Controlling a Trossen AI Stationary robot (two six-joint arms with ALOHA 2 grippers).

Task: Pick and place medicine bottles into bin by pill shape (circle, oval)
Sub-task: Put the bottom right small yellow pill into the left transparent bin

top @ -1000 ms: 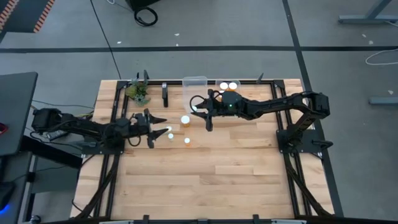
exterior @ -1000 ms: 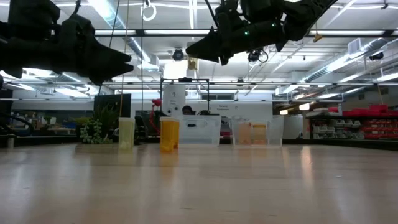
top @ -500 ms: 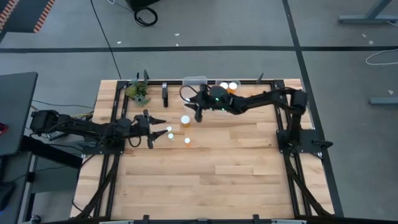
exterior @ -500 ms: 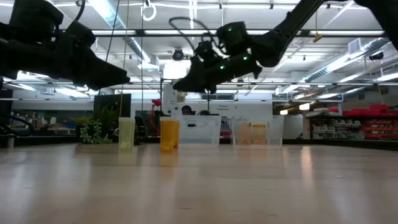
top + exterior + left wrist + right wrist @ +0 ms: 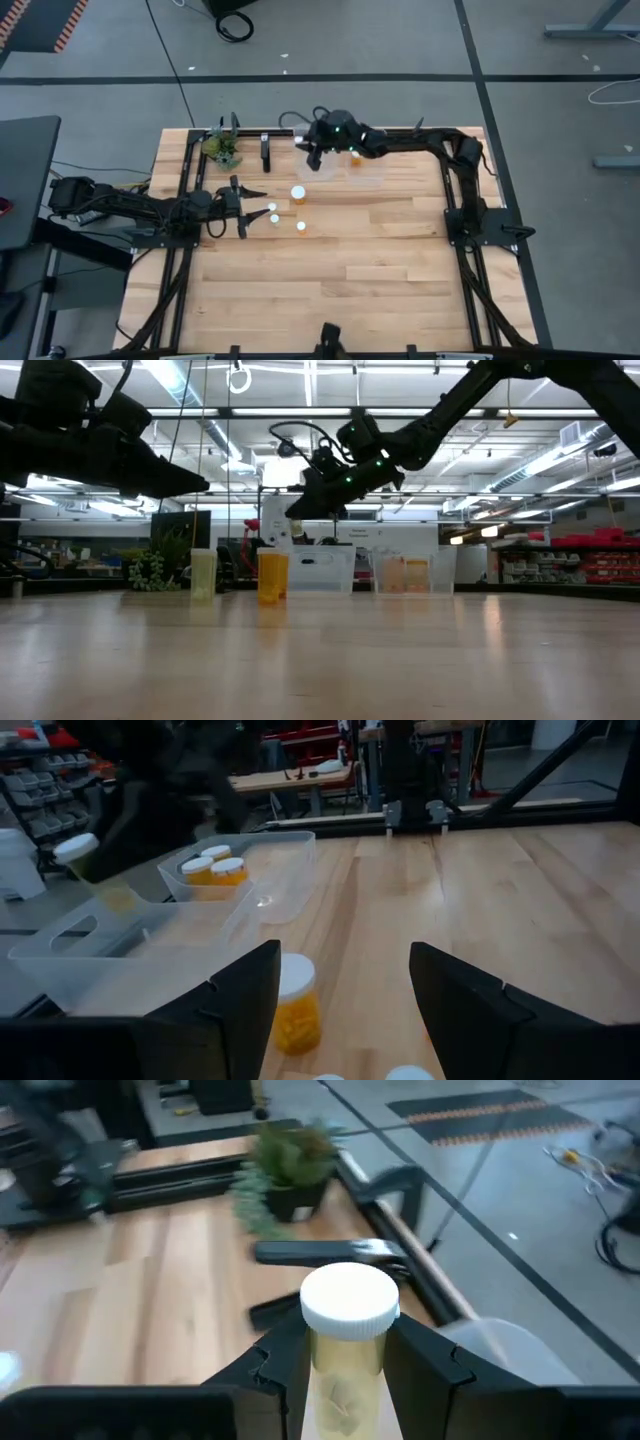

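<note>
While the near half of the wooden table [image 5: 350,280] carries nothing relevant, four white-capped medicine bottles, two amber and two pale, sit mid-table: three small ones, and a wider one [image 5: 298,194] just behind them. The left gripper [image 5: 243,207] hovers beside the first of these, fingers spread wide, nothing held; its wrist view shows a bottle of yellow pills [image 5: 296,1005] standing between the open fingers but untouched. Further back, the right gripper [image 5: 314,158] is raised above the table's far edge, fingers clamped on a pale bottle [image 5: 347,1342] with a white cap, carried over the left clear plastic bin [image 5: 120,955]. The neighbouring bin [image 5: 262,870] already holds three bottles [image 5: 214,866]. A green plant [image 5: 222,148] stands at the far left corner. Risks: the pill shape inside the held bottle cannot be read from here, so a release could sort it into the wrong bin; dropped from this height, the bottle may bounce off the rim. The left fingers could topple their crowded bottles on closing.
</note>
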